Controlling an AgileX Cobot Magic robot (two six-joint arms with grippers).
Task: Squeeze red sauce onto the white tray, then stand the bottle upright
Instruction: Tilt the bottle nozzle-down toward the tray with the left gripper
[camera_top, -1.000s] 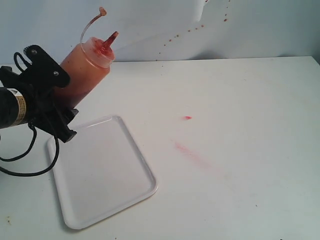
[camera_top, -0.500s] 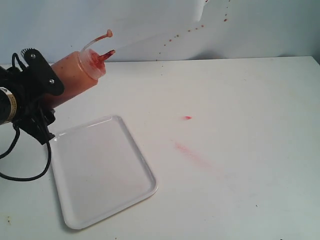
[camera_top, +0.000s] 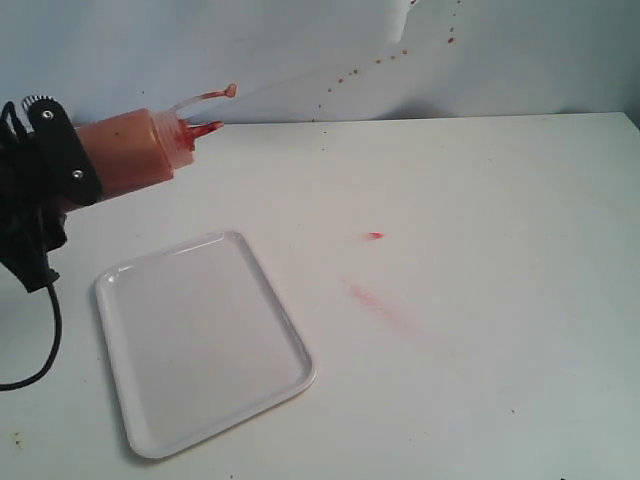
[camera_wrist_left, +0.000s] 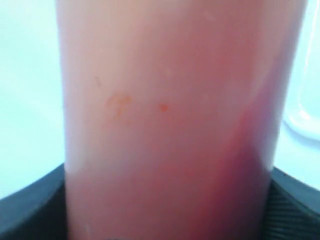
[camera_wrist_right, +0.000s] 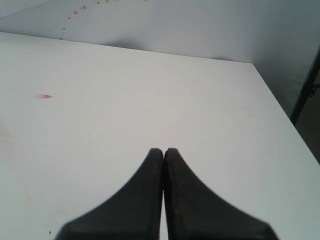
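Left gripper (camera_top: 62, 170) clamps the bottle (camera_top: 135, 150) by its body. The long axis is near horizontal, nozzle (camera_top: 205, 128) toward 3 o'clock. White tray (camera_top: 200, 340) lies at 5 o'clock of the nozzle, unsauced. Right gripper (camera_wrist_right: 164, 155) closed, empty, uninvolved.

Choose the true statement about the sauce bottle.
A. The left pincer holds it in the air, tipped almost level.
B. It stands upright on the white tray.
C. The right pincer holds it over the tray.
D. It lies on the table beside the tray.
A: in the exterior view the left pincer grips the bottle clear of the table, nearly horizontal, with its nozzle pointing away from the pincer.
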